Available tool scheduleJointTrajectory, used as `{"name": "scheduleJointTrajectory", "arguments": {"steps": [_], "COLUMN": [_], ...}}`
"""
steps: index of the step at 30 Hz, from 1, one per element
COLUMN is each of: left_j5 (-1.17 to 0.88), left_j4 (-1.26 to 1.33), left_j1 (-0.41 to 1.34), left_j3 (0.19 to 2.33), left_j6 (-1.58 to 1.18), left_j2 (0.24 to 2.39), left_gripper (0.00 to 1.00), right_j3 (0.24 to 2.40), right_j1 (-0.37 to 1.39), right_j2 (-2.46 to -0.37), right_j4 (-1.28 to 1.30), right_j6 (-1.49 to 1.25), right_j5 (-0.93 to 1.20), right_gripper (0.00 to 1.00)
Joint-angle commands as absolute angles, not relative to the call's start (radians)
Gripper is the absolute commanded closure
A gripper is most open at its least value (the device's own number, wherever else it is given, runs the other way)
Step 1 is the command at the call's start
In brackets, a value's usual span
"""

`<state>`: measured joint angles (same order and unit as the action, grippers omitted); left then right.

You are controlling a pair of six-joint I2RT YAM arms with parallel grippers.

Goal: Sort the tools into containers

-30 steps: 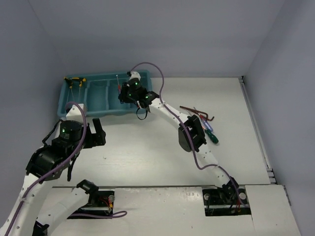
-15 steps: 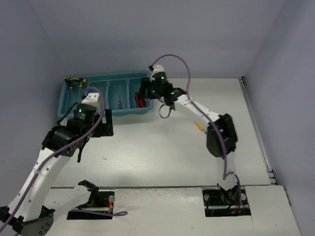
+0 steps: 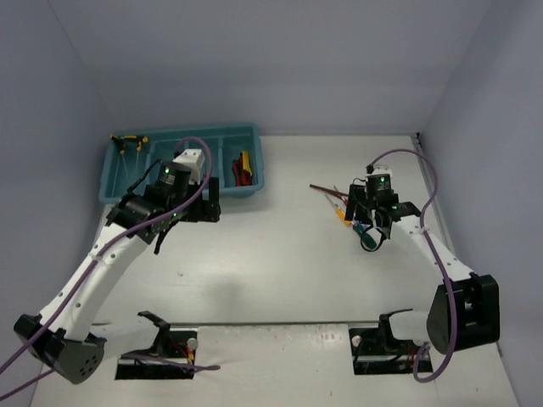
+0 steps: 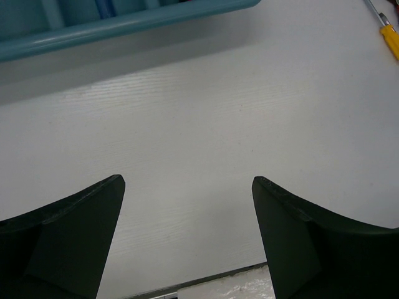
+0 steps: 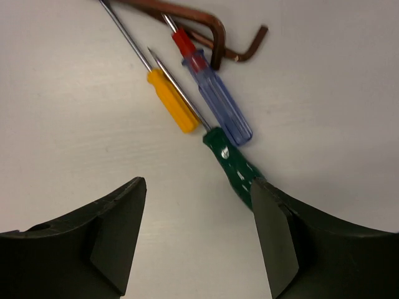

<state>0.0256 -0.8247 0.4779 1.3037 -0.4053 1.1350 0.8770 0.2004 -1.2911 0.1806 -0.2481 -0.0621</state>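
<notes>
R gripper (image 5: 196, 230) sat open, empty, over green screwdriver (image 5: 234, 165); yellow screwdriver (image 5: 171, 99), blue screwdriver (image 5: 218, 103) just beside | L gripper (image 4: 187, 230) hung wide open, empty, near teal tray (image 4: 124, 22) | red pliers (image 3: 243, 167) lay in its rightmost compartment

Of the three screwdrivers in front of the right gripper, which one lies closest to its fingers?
The green-handled screwdriver: its handle end disappears behind one finger of the right gripper, while the yellow-handled screwdriver and the clear blue-handled screwdriver lie farther away.
</notes>
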Motion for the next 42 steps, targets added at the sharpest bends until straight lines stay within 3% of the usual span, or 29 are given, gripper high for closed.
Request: {"name": "scheduleJointTrajectory", "arguments": {"steps": [1,10,17,21,26,29,37,42], "left_j5": [-0.038,-0.057,-0.054,-0.052,-0.057,-0.060,-0.038,0.044], "left_j4": [-0.733,-0.729,-0.730,-0.732,-0.732,-0.730,-0.733,-0.738], "left_j1": [0.486,0.486,0.485,0.486,0.486,0.486,0.485,0.486], "left_j3": [1.359,1.355,1.325,1.324,1.336,1.339,1.332,1.307], "left_j6": [-0.410,-0.394,-0.390,-0.388,-0.391,-0.397,-0.400,-0.417], "left_j2": [1.158,1.169,1.137,1.132,1.143,1.151,1.133,1.076], "left_gripper": [0.18,0.18,0.18,0.19,0.18,0.18,0.18,0.18], "right_j3": [0.810,0.811,0.788,0.766,0.747,0.753,0.927,1.144], "right_j1": [0.128,0.098,0.104,0.113,0.164,0.239,0.373,0.475], "right_j2": [-1.237,-1.401,-1.459,-1.454,-1.420,-1.374,-1.201,-1.265], "right_j4": [0.230,0.246,0.238,0.235,0.235,0.237,0.247,0.236], "right_j6": [-0.324,-0.336,-0.334,-0.342,-0.355,-0.366,-0.440,-0.464], "right_j5": [-0.031,-0.010,0.051,0.057,0.039,0.010,0.050,0.052], "right_gripper": [0.34,0.28,0.32,0.46,0.83,0.96,1.00,1.00]}}
